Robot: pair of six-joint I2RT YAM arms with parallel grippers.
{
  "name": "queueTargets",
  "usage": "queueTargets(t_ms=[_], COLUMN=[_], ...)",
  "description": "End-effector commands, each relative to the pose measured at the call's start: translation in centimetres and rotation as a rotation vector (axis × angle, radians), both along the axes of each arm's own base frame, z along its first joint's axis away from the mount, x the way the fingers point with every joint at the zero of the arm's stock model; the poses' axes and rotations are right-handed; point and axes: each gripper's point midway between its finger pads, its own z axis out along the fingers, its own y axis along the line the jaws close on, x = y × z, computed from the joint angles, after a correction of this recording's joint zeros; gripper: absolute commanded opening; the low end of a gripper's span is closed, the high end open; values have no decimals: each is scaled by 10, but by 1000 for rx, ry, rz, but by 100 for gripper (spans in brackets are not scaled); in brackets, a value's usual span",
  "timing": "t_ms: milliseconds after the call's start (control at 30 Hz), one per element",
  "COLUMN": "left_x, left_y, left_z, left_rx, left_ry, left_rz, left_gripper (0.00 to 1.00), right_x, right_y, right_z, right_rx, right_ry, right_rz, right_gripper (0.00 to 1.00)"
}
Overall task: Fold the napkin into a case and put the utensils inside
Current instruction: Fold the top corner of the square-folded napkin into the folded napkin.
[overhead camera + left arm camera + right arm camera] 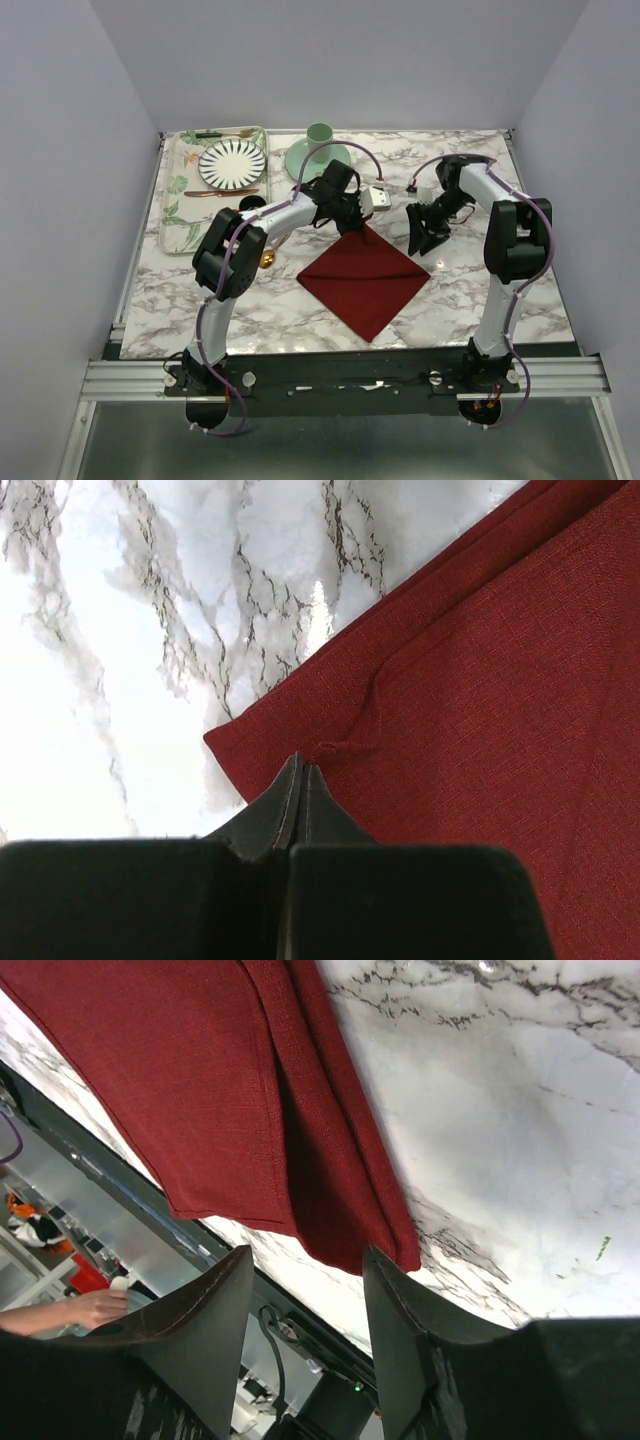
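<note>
The dark red napkin (365,278) lies flat on the marble table as a diamond, folded, with layered edges showing in the right wrist view (230,1080). My left gripper (352,218) is at its far corner. Its jaws are shut, and their tips (300,768) pinch a small pucker of the napkin (480,700). My right gripper (420,236) is open and empty, just off the napkin's upper right edge, and a napkin corner lies beyond its fingers (400,1310). A small gold piece (266,260), seemingly the spoon, peeks out beside the left arm. A knife lies on the tray in front of the striped plate.
A leaf-patterned tray (178,205) at the back left holds a striped plate (232,163), a green-handled utensil (215,134) and a brown-gold knife (222,192). A green cup (319,133) stands on a green saucer (298,162) at the back.
</note>
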Motion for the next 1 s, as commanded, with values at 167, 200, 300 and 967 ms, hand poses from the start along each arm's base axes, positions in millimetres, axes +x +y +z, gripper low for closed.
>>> queueTargets(t_ms=[167,200,300,967], left_x=[1,2,4,30], left_y=[-10,-10,-11,8], left_z=[-3,-5,-9,14], left_rx=[-22,-21,-16,-56], left_ry=[22,25,34,69], left_rz=[-10,-11,3,177], left_gripper=[0,0,0,27], right_x=[-17,-19,-24,-19], right_y=[-3,-4,-5,-14], right_z=[-19,-20,-24,-11], right_rx=[-11,-11,-18,-68], right_ry=[68,72,80,20], right_rz=[-6,-8,-8,10], right_gripper=[52,52,52,56])
